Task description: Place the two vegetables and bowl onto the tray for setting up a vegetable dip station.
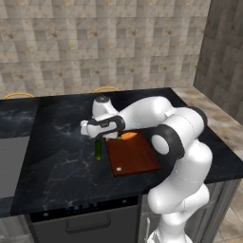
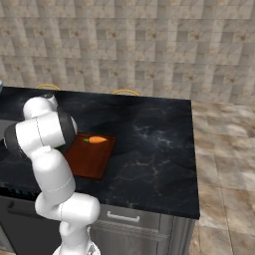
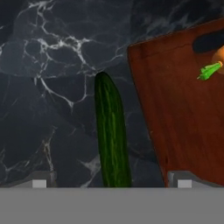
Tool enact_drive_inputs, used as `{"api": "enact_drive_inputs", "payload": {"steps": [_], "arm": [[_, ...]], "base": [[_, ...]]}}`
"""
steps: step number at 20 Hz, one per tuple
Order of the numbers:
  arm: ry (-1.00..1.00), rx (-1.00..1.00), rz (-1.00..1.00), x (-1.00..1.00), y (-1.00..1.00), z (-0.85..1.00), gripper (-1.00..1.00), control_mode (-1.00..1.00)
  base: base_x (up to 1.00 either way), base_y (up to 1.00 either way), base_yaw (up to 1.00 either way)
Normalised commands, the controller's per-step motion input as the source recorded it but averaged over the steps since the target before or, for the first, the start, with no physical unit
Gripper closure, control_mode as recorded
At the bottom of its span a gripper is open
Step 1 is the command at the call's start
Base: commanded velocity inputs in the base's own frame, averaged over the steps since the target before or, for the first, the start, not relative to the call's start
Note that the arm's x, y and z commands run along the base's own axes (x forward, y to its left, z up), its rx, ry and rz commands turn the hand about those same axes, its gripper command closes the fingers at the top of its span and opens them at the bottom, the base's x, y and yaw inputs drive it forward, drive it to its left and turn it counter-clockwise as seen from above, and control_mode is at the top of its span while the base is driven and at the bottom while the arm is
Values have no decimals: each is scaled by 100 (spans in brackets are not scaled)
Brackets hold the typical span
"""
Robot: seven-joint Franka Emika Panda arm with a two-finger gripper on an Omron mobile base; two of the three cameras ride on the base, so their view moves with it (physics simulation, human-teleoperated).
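While the cucumber (image 3: 111, 135) lies on the dark marble counter (image 1: 57, 156) just left of the tray (image 1: 135, 154), which carries the carrot (image 2: 96, 140) at its far end, the gripper (image 1: 100, 140) hovers above the cucumber, jaws spread wide and empty.

The counter (image 1: 61, 142) looks like polished black marble with thin white veins, faintly glossy. On it the tray (image 3: 183, 113) is reddish-brown wood, smooth, with a soft satin sheen and fine grain. Just beside the tray the cucumber (image 3: 111, 135) has dark green, slightly glossy skin with faint streaks. The carrot (image 2: 97, 140) looks smooth and matt orange. Behind the counter the wall (image 2: 149, 45) is rough, matt beige stone tile.
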Motion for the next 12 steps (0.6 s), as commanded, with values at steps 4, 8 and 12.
{"api": "enact_drive_inputs", "payload": {"steps": [4,8,12], "arm": [[0,0,0,0,1,-18,-100,-100],[0,0,0,0,0,-19,-100,-100],[0,0,0,0,0,-21,-100,-100]], "base": [[0,0,0],[0,0,0],[0,0,0]]}}
